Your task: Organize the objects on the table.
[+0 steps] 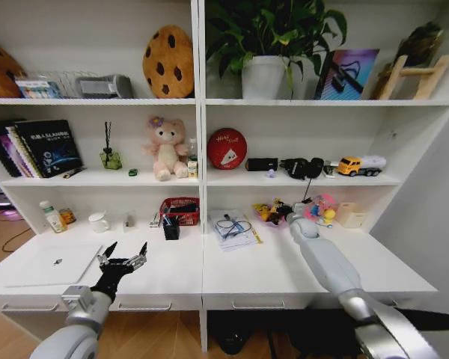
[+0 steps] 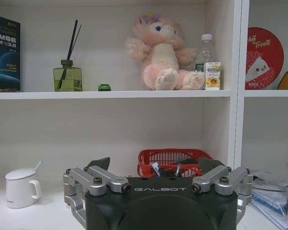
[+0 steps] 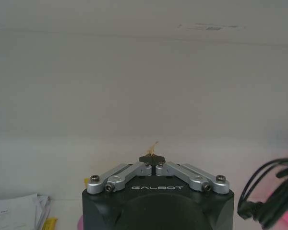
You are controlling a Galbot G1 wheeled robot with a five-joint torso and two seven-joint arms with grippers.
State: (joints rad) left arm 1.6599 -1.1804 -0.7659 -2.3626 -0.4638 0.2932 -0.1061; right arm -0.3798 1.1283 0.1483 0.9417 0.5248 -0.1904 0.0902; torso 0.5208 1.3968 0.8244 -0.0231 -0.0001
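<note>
A thin silver laptop (image 1: pixel 56 263) lies shut at the left end of the white table (image 1: pixel 269 273). My left gripper (image 1: pixel 128 247) hovers open just right of it with nothing between its fingers; in its own view the gripper (image 2: pixel 156 165) faces the shelves. A tiny green object (image 2: pixel 104 87) sits on the shelf beside a reed diffuser. Pens (image 2: pixel 157 168) stick out of the black pen cup. My right gripper (image 1: pixel 294 215) reaches to the back of the table by a toy pile (image 1: pixel 272 212). Its fingers (image 3: pixel 153 159) are shut, and a thin tan strand pokes past the tips.
A white mug (image 1: pixel 99 221), a black pen cup (image 1: pixel 171 227) and the red mesh basket (image 1: pixel 181 209) line the table's back. Papers with a cable (image 1: pixel 232 226) lie mid-table, a beige box (image 1: pixel 352 215) at the right. A pink plush bear (image 2: pixel 163 55) sits on the shelf above.
</note>
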